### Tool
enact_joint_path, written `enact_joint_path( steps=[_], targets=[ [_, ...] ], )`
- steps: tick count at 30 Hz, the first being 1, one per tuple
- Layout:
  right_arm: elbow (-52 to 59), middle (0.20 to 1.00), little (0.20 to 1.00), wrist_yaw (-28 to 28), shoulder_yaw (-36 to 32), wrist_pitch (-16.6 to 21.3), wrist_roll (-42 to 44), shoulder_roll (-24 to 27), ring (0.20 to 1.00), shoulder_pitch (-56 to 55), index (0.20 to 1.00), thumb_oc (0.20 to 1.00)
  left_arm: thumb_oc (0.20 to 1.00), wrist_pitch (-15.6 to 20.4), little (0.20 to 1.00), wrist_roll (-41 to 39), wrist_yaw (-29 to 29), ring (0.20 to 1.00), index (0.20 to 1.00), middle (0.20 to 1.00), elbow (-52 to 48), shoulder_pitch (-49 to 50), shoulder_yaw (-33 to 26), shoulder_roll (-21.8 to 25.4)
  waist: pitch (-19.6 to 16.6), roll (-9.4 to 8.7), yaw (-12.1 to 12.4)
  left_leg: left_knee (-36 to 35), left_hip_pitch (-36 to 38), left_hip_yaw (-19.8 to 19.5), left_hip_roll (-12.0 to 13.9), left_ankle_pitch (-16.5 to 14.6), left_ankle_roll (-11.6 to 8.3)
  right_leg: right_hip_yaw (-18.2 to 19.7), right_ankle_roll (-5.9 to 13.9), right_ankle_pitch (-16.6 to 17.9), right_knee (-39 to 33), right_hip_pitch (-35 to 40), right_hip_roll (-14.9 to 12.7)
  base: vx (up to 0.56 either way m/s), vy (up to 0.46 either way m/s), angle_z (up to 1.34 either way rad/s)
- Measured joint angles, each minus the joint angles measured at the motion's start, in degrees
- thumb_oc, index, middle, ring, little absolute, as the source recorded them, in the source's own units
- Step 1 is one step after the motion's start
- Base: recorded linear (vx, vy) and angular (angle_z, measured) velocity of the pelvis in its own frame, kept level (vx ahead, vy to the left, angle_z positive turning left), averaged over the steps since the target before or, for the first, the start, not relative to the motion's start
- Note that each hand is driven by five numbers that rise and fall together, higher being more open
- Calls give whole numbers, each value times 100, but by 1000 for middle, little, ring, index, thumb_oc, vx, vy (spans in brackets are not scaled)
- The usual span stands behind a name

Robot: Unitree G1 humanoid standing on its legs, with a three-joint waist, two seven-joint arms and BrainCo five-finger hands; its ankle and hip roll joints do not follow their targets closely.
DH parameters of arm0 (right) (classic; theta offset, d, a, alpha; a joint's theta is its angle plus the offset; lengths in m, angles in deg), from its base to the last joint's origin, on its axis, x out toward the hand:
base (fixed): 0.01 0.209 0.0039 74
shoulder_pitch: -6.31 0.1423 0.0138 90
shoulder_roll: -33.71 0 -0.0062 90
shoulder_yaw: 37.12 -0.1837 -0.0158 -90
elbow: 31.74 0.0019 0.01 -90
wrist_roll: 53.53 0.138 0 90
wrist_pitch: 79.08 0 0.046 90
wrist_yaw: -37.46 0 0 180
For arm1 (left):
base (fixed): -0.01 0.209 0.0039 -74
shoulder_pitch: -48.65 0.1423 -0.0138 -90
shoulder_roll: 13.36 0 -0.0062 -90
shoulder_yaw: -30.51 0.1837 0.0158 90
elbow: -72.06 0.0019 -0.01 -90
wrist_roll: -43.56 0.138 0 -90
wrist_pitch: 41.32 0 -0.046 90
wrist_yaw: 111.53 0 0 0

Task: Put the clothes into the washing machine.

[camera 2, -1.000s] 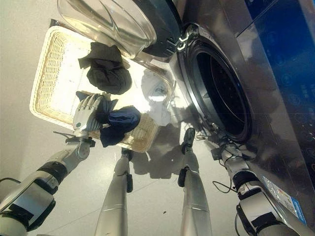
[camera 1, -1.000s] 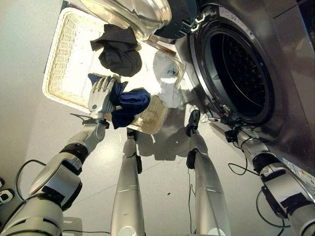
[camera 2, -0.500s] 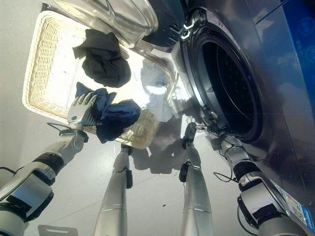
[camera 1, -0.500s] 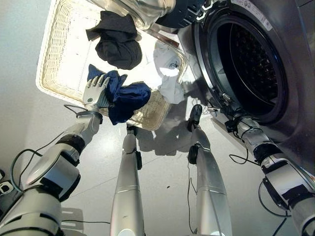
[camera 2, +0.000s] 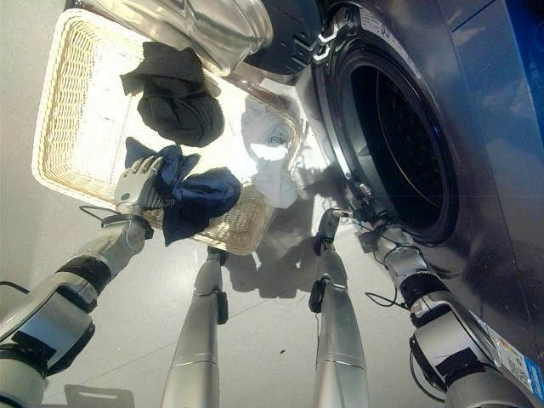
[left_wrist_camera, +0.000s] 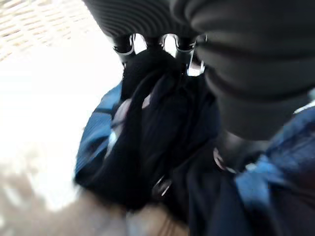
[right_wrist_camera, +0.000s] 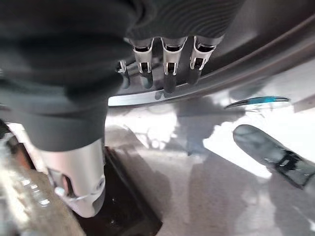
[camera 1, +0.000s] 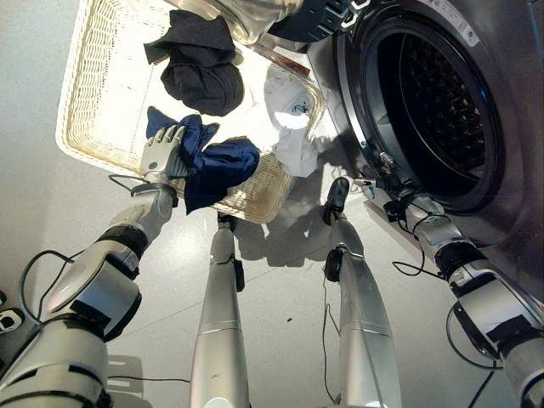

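Wicker basket: sits on the floor just left of the washer, so clothes only need a short carry over to the drum.
Navy garment: bunched up at the near edge of the basket, part of it spilling over the rim toward the robot. This is the one being picked, I'd say.
Left hand: resting on the left end of the navy garment, fingers starting to close on the fabric. The left wrist view shows dark blue cloth bunched right under the fingers, so it looks like a grab just starting, not a firm hold yet.
Black garment: still in the basket, farther back, clear of the hand.
White garment: at the basket's right corner, draped over the rim on the washer side.
Washing machine: door swung wide open above the basket, drum looks empty as far as I can see.
Right hand: down by the lower rim of the washer opening, fingers straight and loose, holding nothing. Still moving.
Progress: early, nothing in the drum yet.
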Motion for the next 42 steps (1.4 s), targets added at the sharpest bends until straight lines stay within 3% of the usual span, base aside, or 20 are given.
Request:
enact_joint_path(
  steps=[7,14,20,22,28,36,42],
  targets=[
    [290,1000,1000,-15,-3,7,480,-29,1000,42,1000,1000,200,236,200,-456,-497,200,200,200,-20,-170,-16,-189,-5,-12,-62,19,-34,0,-10,-6,-9,10,22,-16,0,-23,-3,0,0,0],
    [654,1000,1000,-87,-53,54,1143,-207,1000,-35,1000,1000,200,419,200,-739,-438,200,200,200,-78,65,-284,-266,-6,-18,-159,25,-34,-4,-7,-5,-51,9,10,-7,7,-23,0,0,0,0],
    [1479,1000,1000,-76,-235,103,1803,-266,1000,-331,1000,1000,200,959,200,-1122,196,200,200,200,-812,592,-679,-344,-5,-19,-148,59,-35,-26,-9,-8,-53,15,29,-24,39,-23,-3,0,0,0],
    [1871,1000,1000,-64,-470,138,2118,-407,1000,-514,1000,1000,200,1329,200,-1178,619,200,200,200,-1441,923,-994,-396,-1,-30,-144,67,-36,-40,-10,-24,-30,16,30,-32,54,-23,-3,6,-19,0],
    [2773,1000,1000,-149,-823,135,2562,-712,1000,-985,1000,1000,200,1913,200,-1015,1322,200,200,200,-2666,1366,-1393,-609,0,-31,-118,69,-44,-144,-17,-44,-57,-21,27,-65,79,-26,-1,16,-60,0],
    [3971,1000,1000,-822,-893,-388,3051,-924,1000,-1293,1000,1000,200,2049,200,1,1541,200,200,200,-4087,1389,-1515,-728,0,-32,34,200,-136,-238,-21,-81,-82,-42,20,-124,198,-81,-6,17,-48,2],
    [4546,1000,1000,-1415,-731,-885,3226,-972,1000,-1306,1000,1000,200,2050,200,306,1343,200,200,200,-4612,1360,-1497,-706,1,-35,20,304,-162,-304,-44,-104,-99,-47,17,-202,363,-102,-29,16,-30,4]
  ],
)
